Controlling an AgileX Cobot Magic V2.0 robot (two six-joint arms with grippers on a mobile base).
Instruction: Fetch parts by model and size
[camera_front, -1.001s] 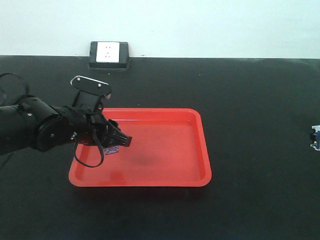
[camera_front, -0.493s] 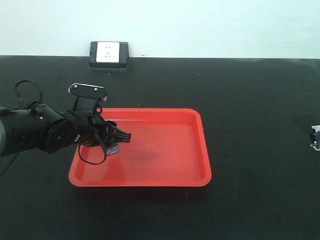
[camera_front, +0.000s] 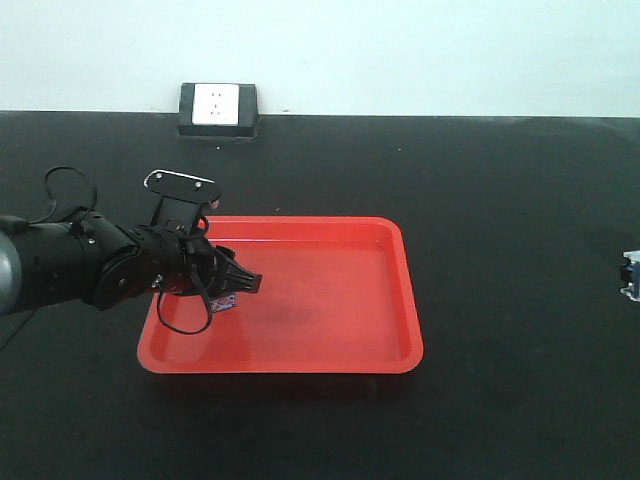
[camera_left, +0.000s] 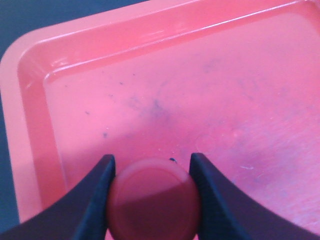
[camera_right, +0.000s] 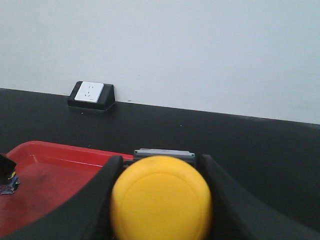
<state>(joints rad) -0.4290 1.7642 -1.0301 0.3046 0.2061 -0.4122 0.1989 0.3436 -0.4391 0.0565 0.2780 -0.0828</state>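
Left claw (camera_left: 151, 164) grips the red switch (camera_left: 152, 202) low over the tray's (camera_left: 30, 125) left end; right claw (camera_right: 160, 160), holding the yellow switch (camera_right: 160, 200), sits well to its right.

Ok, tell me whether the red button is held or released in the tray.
Held: the left gripper clamps the red button by its cap, over the tray. Base contact: cannot tell.

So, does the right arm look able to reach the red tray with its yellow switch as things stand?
Probably yes: the red tray is bare on the side nearer the right gripper, nothing shows between them, and the left gripper holds the red switch over the far side.
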